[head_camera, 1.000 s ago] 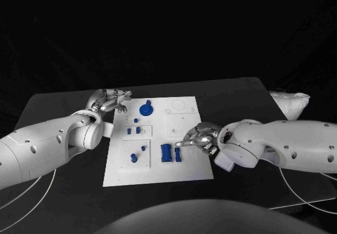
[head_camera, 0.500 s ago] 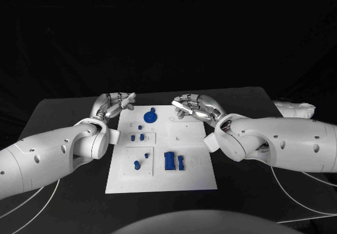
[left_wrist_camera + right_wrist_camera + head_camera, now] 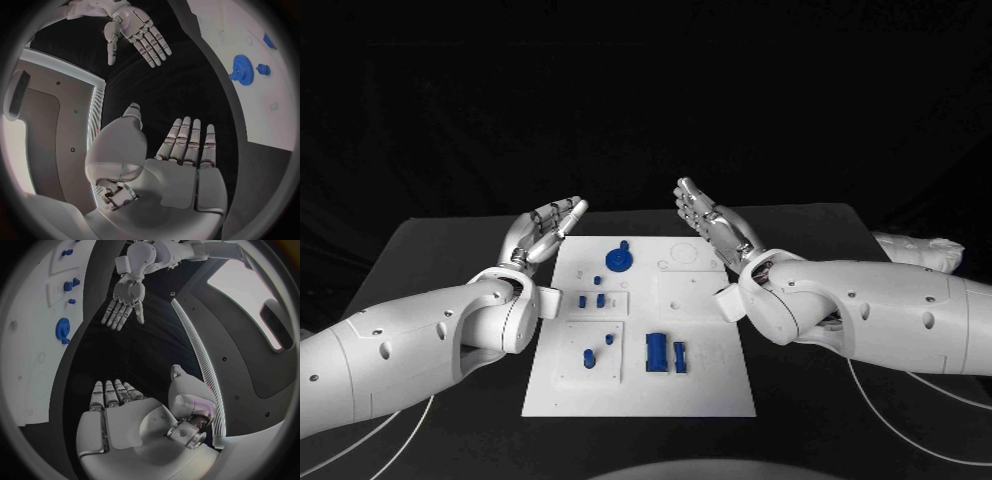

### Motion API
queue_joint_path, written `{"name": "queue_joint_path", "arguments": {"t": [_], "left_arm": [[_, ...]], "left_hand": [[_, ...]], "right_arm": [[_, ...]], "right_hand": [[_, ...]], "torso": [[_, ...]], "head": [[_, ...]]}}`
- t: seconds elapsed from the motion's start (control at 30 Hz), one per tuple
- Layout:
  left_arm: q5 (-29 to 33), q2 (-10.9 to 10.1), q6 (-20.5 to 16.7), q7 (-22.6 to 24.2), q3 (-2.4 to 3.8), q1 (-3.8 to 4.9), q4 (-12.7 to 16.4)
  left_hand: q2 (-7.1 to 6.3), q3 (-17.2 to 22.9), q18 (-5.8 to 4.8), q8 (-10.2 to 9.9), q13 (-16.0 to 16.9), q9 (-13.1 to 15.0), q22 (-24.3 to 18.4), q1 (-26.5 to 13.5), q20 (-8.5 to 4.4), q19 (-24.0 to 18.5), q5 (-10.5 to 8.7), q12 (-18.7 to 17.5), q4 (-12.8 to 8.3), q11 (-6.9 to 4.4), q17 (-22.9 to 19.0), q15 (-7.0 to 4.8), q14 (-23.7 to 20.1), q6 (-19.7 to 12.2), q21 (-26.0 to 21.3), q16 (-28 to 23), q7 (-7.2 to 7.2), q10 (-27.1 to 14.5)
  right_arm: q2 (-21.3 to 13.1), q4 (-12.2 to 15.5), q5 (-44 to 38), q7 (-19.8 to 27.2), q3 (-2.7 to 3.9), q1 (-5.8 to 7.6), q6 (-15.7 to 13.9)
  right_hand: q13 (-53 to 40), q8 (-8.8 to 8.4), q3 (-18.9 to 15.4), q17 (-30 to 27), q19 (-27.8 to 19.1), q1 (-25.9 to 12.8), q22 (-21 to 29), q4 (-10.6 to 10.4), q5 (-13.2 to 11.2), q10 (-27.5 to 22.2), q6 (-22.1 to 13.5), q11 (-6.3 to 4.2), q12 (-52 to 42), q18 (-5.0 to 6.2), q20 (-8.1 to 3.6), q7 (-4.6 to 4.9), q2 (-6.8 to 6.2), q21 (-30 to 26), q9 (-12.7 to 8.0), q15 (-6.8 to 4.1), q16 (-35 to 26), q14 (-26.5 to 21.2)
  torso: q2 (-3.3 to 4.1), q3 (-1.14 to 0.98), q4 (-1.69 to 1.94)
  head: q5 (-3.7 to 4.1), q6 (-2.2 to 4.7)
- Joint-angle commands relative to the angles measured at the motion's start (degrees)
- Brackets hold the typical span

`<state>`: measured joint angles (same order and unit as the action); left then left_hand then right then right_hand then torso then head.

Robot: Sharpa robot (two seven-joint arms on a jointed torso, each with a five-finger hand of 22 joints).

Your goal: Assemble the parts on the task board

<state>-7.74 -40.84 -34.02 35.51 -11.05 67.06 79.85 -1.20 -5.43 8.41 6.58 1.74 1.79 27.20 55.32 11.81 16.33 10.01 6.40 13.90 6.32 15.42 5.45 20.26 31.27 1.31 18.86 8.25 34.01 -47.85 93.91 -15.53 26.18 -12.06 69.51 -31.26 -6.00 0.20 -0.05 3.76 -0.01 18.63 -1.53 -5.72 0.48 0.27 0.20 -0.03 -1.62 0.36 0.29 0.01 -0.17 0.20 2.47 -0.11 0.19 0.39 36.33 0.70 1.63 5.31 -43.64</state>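
Parts lay spread over the white task board (image 3: 711, 385), which sat flat in the middle of the black table (image 3: 430, 250). A blue gear (image 3: 617, 262) sat near the board's far end, with a smaller blue piece (image 3: 626, 246) just beyond it; the left wrist view showed the same gear (image 3: 240, 67) with that small piece (image 3: 263, 69) just beside it. Two short blue pegs (image 3: 591, 300) stood side by side in a raised oblong panel at mid-board. Nearer the robot, a second panel carried a blue knob (image 3: 589, 358) and a small blue stud (image 3: 606, 339). A tall blue block (image 3: 655, 352) stood to the right of that panel, with a narrower blue bar (image 3: 681, 357) just beside it. The left hand (image 3: 545, 228) was raised above the far left corner of the board, fingers extended straight and close together, palm turned inward, holding nothing. The right hand (image 3: 710, 222) was raised above the far right corner in a matching pose, fingers extended and flat, holding nothing. The two hands faced each other across the board's far end, well apart and clear of every part. The left wrist view showed the left hand's own palm (image 3: 181, 165) flat, with the right hand (image 3: 134, 32) opposite it, fingers spread. The right wrist view showed the right hand's palm (image 3: 125, 415) flat and the left hand (image 3: 128, 297) opposite. A white padded object (image 3: 927, 250) lay at the table's right edge.
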Motion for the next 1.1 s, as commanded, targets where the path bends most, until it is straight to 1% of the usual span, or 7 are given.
{"name": "queue_joint_path", "arguments": {"t": [0.03,0.1,0.37,0.47,0.5,0.57,1.1], "left_arm": [[1.84,-0.64,-2.38,-1.33,1.80,-1.18,2.05],[3.07,-1.31,-4.00,-2.25,3.74,-2.38,3.73],[7.45,-3.69,-9.72,-5.50,10.60,-6.62,9.71],[7.74,-3.85,-10.10,-5.72,11.05,-6.90,10.10],[7.74,-3.85,-10.10,-5.72,11.05,-6.90,10.10],[7.74,-3.85,-10.10,-5.72,11.05,-6.90,10.10],[7.74,-3.85,-10.10,-5.72,11.05,-6.90,10.10]], "left_hand": [[1.20,5.43,-2.63,-2.11,-1.74,-1.79,-8.67,-17.63,-3.81,-5.17,-3.19,-2.06,-4.45,-2.02,-4.91,-5.45,-6.44,-9.96,-1.31,-6.01,-2.62,-10.83],[1.20,5.43,-2.82,-2.45,-1.74,-1.79,-10.13,-20.59,-4.48,-6.03,-3.74,-6.40,-5.26,-6.32,-5.74,-5.45,-7.42,-11.64,-1.31,-7.02,-3.09,-12.66],[1.20,5.43,-4.04,-6.58,-1.74,-1.79,-15.07,-30.63,-6.68,-8.90,-5.52,-6.40,-7.66,-6.32,-8.54,-5.45,-11.19,-17.25,-1.31,-10.45,-8.25,-18.84],[1.20,5.43,-4.04,-6.58,-1.74,-1.79,-16.32,-33.19,-7.34,-9.56,-5.99,-6.40,-8.30,-6.32,-9.25,-5.45,-12.12,-18.70,-1.31,-11.31,-8.25,-20.42],[1.20,5.43,-8.41,-6.58,-1.74,-1.79,-17.03,-34.63,-7.58,-10.07,-10.01,-6.40,-8.66,-6.32,-9.66,-5.45,-12.64,-19.52,-1.31,-11.78,-8.25,-21.29],[1.20,5.43,-8.41,-6.58,-1.74,-1.79,-17.81,-36.21,-11.81,-10.46,-10.01,-6.40,-9.07,-6.32,-10.10,-5.45,-13.23,-20.42,-1.31,-12.36,-8.25,-22.26],[1.20,5.43,-8.41,-6.58,-1.74,-1.79,-22.25,-45.23,-11.81,-16.33,-10.01,-6.40,-13.90,-6.32,-15.42,-5.45,-20.26,-25.50,-1.31,-18.86,-8.25,-27.83]], "right_arm": [[0.51,-0.55,2.73,0.69,1.46,-1.29,-2.43],[0.91,-1.07,4.67,1.14,3.07,-2.51,-4.01],[2.79,-3.48,13.74,3.21,10.58,-8.22,-11.40],[3.08,-3.85,15.14,3.53,11.74,-9.10,-12.54],[3.15,-3.94,15.46,3.60,12.00,-9.30,-12.80],[3.16,-3.96,15.53,3.61,12.06,-9.35,-12.86],[3.16,-3.96,15.53,3.61,12.06,-9.35,-12.86]], "right_hand": [[6.00,-0.20,0.05,-3.76,0.01,-7.08,1.53,5.72,-0.48,-0.27,-0.20,0.03,1.62,-0.36,-0.29,-0.01,0.17,-0.20,-2.47,0.11,-0.19,-0.39],[6.00,-0.20,0.05,-3.76,0.01,-10.65,1.53,5.72,-0.48,-0.27,-0.20,0.03,1.62,-0.36,-0.29,-0.01,0.17,-0.20,-2.47,0.11,-0.19,-0.39],[6.00,-0.20,0.05,-3.76,0.01,-18.63,1.53,5.72,-0.48,-0.27,-0.20,0.03,1.62,-0.36,-0.29,-0.01,0.17,-0.20,-2.47,0.11,-0.19,-0.39],[6.00,-0.20,0.05,-3.76,0.01,-18.63,1.53,5.72,-0.48,-0.27,-0.20,0.03,1.62,-0.36,-0.29,-0.01,0.17,-0.20,-2.47,0.11,-0.19,-0.39],[6.00,-0.20,0.05,-3.76,0.01,-18.63,1.53,5.72,-0.48,-0.27,-0.20,0.03,1.62,-0.36,-0.29,-0.01,0.17,-0.20,-2.47,0.11,-0.19,-0.39],[6.00,-0.20,0.05,-3.76,0.01,-18.63,1.53,5.72,-0.48,-0.27,-0.20,0.03,1.62,-0.36,-0.29,-0.01,0.17,-0.20,-2.47,0.11,-0.19,-0.39],[6.00,-0.20,0.05,-3.76,0.01,-18.63,1.53,5.72,-0.48,-0.27,-0.20,0.03,1.62,-0.36,-0.29,-0.01,0.17,-0.20,-2.47,0.11,-0.19,-0.39]], "torso": [[-0.79,-0.12,-0.27],[-1.32,-0.19,-0.43],[-4.19,-0.57,-1.33],[-4.78,-0.65,-1.52],[-4.97,-0.67,-1.58],[-5.12,-0.69,-1.62],[-5.15,-0.70,-1.63]], "head": [[-0.74,1.25],[-1.29,2.22],[-4.30,7.49],[-4.92,8.58],[-5.12,8.93],[-5.28,9.21],[-5.31,9.26]]}}
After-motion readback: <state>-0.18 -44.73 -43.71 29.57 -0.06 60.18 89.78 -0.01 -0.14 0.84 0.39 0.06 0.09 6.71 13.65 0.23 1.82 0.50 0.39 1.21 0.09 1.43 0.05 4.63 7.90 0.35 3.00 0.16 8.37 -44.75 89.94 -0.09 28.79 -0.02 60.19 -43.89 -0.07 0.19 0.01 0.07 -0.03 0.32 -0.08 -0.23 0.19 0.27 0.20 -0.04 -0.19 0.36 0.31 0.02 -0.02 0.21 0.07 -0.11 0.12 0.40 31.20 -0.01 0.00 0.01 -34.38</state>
